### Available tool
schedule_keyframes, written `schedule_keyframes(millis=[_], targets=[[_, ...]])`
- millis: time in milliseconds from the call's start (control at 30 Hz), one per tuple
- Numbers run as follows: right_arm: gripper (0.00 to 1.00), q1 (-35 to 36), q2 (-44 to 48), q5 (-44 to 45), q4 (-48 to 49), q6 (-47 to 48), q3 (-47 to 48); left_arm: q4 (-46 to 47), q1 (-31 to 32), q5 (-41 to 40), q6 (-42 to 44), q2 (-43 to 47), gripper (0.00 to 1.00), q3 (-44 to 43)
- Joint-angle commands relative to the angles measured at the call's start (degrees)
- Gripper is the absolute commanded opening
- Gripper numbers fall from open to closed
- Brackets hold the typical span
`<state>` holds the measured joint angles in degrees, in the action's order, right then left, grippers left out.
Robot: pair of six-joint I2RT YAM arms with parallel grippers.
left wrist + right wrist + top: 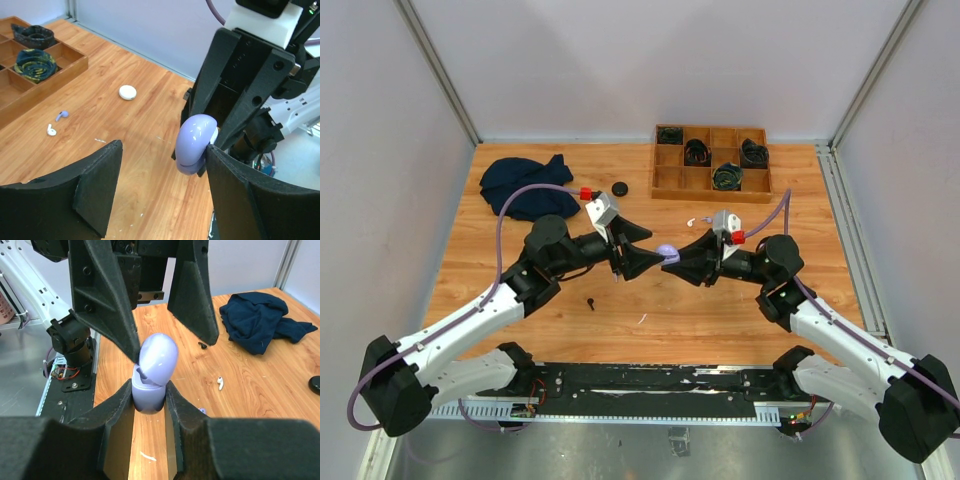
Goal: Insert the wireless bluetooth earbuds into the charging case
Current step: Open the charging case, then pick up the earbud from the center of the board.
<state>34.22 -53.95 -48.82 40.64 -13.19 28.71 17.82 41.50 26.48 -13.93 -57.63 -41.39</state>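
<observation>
Charging case (154, 374), lid ajar, gripped by R end effector (150, 402); L end effector (164, 160) open, near lid.

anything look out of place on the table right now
Loose on the wood: a white earbud and a purple earbud near the wooden tray, a black earbud further forward. A dark blue cloth sits crumpled at the back left.

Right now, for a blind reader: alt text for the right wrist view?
The right gripper clamps a pale purple charging case, lid partly open, facing the open left gripper. Beyond, a white earbud and navy cloth lie on the wooden table.
</observation>
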Motion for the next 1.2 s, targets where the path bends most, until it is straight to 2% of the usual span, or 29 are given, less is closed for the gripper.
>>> schedule_keyframes(millis=[0, 367, 567, 833, 1000, 1167], targets=[[0.01, 1.55, 0.49, -0.96, -1.53, 1.65, 0.57, 1.1, 0.08, -4.09, -0.47, 1.07, 0.72, -2.47], [0.01, 1.73, 0.23, 1.56, -2.94, 2.69, 0.11, -1.56, 0.08, -5.35, -0.47, 1.65, 0.73, -2.36], [0.01, 1.73, -0.15, 7.96, -7.56, 6.96, -1.17, -13.92, 0.08, -11.91, -0.17, 3.62, 0.75, -4.6], [0.01, 1.73, -1.88, 14.3, -3.78, 7.93, -6.28, -33.37, 0.08, -25.07, -7.11, 2.04, 0.77, -5.2], [0.01, 1.73, -2.79, 17.03, -0.14, 7.5, -9.2, -39.28, 0.08, -31.36, -9.21, -2.74, 0.76, -5.92], [0.01, 1.68, -2.64, 20.24, 3.21, 6.58, -12.35, -41.02, -0.16, -34.81, -10.7, -8.73, 0.74, -7.28]])
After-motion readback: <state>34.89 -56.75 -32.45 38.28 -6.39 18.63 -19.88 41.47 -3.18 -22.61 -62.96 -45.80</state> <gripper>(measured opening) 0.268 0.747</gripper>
